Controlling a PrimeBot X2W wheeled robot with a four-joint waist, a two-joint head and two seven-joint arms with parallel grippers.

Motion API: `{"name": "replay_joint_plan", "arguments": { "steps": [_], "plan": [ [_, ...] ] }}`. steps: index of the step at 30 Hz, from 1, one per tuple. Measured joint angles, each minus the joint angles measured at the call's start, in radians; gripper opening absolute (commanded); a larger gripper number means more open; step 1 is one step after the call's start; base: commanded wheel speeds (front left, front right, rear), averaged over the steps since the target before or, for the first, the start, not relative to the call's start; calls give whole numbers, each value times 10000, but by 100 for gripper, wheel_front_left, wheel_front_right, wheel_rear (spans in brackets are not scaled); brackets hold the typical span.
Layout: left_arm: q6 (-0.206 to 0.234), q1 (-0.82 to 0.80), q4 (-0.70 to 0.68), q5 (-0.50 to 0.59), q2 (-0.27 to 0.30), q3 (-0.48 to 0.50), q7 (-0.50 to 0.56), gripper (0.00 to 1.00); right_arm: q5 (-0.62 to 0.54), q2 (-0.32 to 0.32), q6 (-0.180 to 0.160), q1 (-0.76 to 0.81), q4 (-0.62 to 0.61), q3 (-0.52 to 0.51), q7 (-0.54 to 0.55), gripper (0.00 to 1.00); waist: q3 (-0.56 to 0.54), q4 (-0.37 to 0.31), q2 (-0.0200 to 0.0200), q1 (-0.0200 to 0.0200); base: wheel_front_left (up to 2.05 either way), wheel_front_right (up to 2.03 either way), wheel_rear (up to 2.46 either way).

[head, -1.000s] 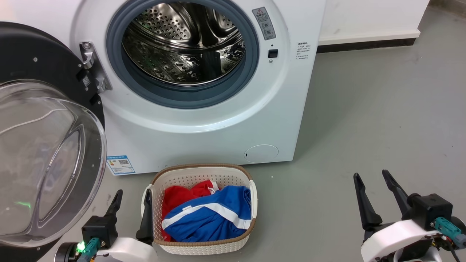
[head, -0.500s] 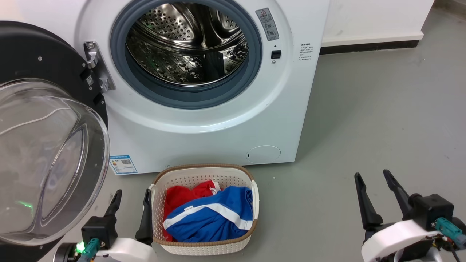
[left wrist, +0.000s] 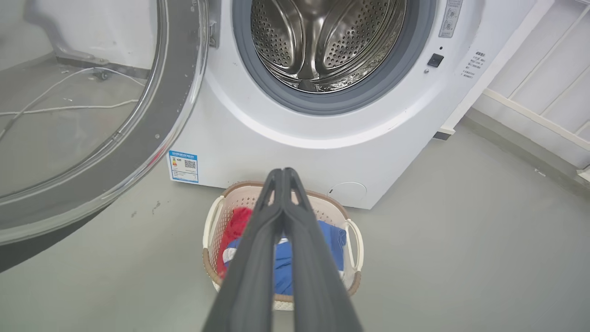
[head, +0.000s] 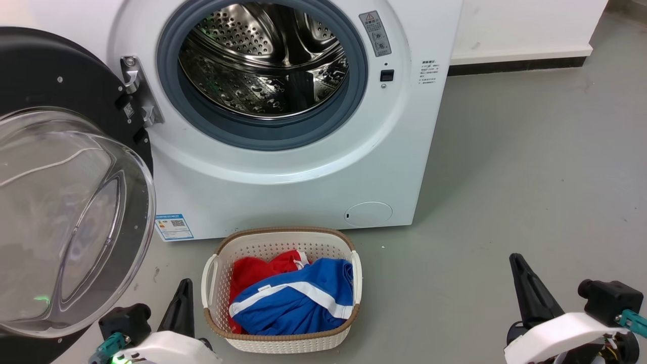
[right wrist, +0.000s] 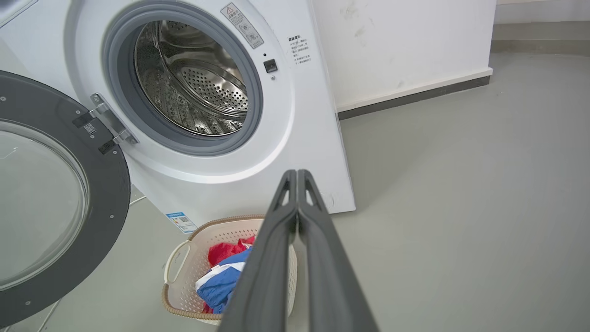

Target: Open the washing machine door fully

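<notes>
White basket point(head: 283, 345): red, blue clothes point(head: 295, 303) | door point(head: 60, 65) open | left pincer point(left wrist: 281, 175), right pincer point(right wrist: 297, 176) closed

White shells point(head: 561, 328) carry black wrist blocks point(head: 609, 301), teal plugs point(head: 632, 321) (left glows green) and tapered dark fingers point(head: 530, 296).

**Surroundings: machine body, basket, floor**

A white washing machine point(head: 303, 182) stands on a grey floor point(head: 530, 177). Its steel drum point(head: 263, 60) is exposed inside a grey-blue rubber ring point(head: 273, 136). A blue label point(head: 174, 227) sits low on the front. Just before the machine, a white perforated basket point(head: 283, 245) holds a red garment point(head: 250, 273) and a blue garment point(head: 303, 308).
</notes>
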Motion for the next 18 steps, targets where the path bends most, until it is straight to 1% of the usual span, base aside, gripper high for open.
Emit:
{"name": "replay_joint_plan", "arguments": {
  "steps": [18],
  "plan": [
    [-715,-258,253,-2499,-476,823,619,0,3112,-8,0,-304,449,-182,244,0,23,130,0,0,0,0,0]
  ]
}}
